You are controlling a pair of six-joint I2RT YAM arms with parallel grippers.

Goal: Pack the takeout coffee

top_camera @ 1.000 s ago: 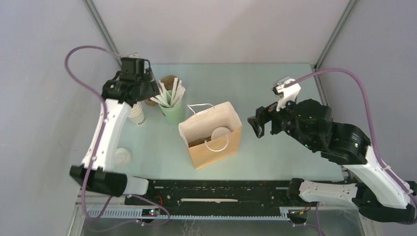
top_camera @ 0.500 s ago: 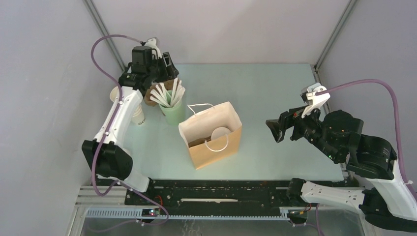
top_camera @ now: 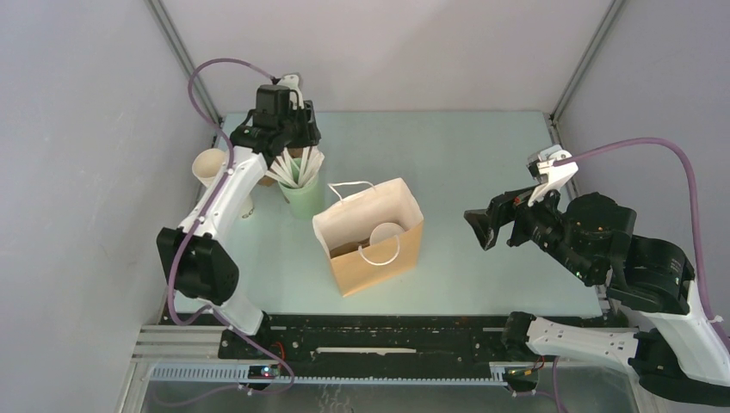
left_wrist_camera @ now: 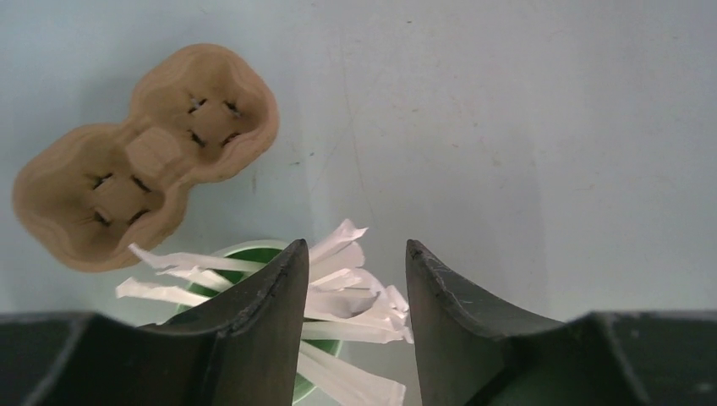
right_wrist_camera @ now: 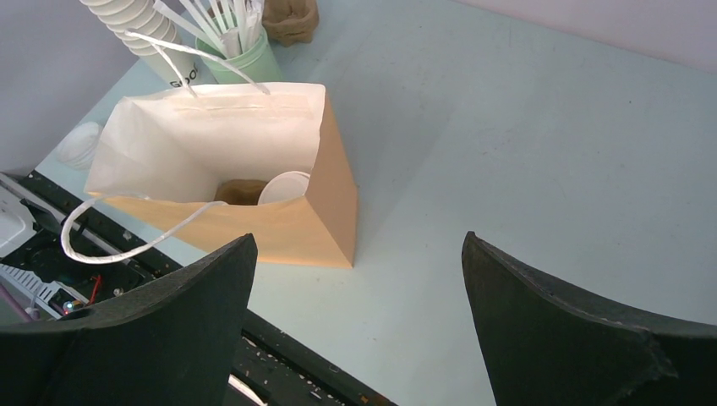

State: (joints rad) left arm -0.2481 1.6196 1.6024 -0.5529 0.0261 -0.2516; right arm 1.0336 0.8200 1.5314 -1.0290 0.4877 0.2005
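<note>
The takeout coffee, a small cup with a round white lid [top_camera: 386,232], stands inside the open brown paper bag [top_camera: 379,258]. The right wrist view shows its lid [right_wrist_camera: 285,186] beside a brown thing on the bag's floor. My left gripper [top_camera: 291,148] is open and empty, directly above the pale green cup of white sticks [left_wrist_camera: 338,292], which shows between its fingers. My right gripper [top_camera: 479,228] is wide open and empty. It hovers to the right of the bag [right_wrist_camera: 330,194], apart from it.
A tilted stack of cream cups [top_camera: 213,168] stands left of the green cup [top_camera: 303,196]. A brown pulp two-cup carrier [left_wrist_camera: 144,152] lies behind the green cup. A clear lid [right_wrist_camera: 80,144] lies on the table left of the bag. Grey walls enclose the table on three sides.
My left arm has swung right and back from above the cup stack to above the green cup of sticks. My right gripper drew back rightward from the bag, then held still.
</note>
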